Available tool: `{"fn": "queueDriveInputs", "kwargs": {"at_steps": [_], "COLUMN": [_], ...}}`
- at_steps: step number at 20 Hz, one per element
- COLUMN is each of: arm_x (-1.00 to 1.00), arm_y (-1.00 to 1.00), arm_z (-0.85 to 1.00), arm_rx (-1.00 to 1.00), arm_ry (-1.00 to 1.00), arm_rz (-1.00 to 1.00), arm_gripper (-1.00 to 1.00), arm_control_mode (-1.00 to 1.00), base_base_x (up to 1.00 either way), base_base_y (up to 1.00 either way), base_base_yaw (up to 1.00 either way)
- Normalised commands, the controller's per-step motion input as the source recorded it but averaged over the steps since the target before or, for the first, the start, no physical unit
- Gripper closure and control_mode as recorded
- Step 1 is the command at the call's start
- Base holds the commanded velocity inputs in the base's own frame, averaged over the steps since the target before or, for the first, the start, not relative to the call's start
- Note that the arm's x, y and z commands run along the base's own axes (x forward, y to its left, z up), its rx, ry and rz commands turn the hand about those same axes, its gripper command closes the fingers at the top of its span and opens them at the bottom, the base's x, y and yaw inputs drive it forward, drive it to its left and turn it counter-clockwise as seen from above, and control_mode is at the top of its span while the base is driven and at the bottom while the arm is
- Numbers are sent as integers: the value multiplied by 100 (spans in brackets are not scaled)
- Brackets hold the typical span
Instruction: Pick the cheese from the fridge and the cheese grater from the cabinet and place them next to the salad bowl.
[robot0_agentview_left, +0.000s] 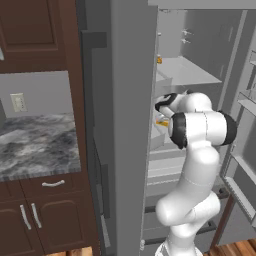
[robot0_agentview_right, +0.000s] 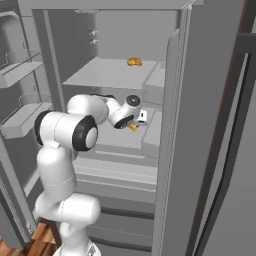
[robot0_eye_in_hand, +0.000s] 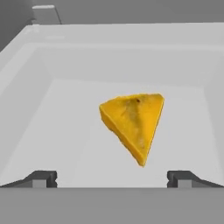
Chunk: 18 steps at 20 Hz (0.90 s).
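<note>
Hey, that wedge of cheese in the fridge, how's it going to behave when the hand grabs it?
The cheese looks like a solid block, so probably stiff rather than floppy. It lies flat on a broad face on the shelf, so it is unlikely to roll. Its sides taper to a point, so it may squirt out of the open hand unless gripped across its thicker end.

A grey marbled counter (robot0_agentview_left: 35, 145) sits over brown drawer units (robot0_agentview_left: 40, 215) with short silver handles. A pale wall outlet (robot0_agentview_left: 18, 102) is above it. Wooden floor (robot0_agentview_left: 235, 248) shows at the bottom.
</note>
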Motion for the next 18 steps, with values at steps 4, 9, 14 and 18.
{"fn": "queueDriveInputs", "kwargs": {"at_steps": [4, 9, 14, 18], "arm_x": [31, 30, 29, 29], "arm_y": [0, 0, 0, 0], "arm_z": [-16, -17, -19, -19], "arm_rx": [3, 2, 0, 0], "arm_ry": [1, 1, 0, 0], "arm_rz": [0, 0, 0, 0], "arm_gripper": [-100, -100, -100, -100], "arm_control_mode": [-100, -100, -100, -100], "base_base_x": [0, 0, 0, 0], "base_base_y": [0, 0, 0, 0], "base_base_yaw": [0, 0, 0, 0]}}
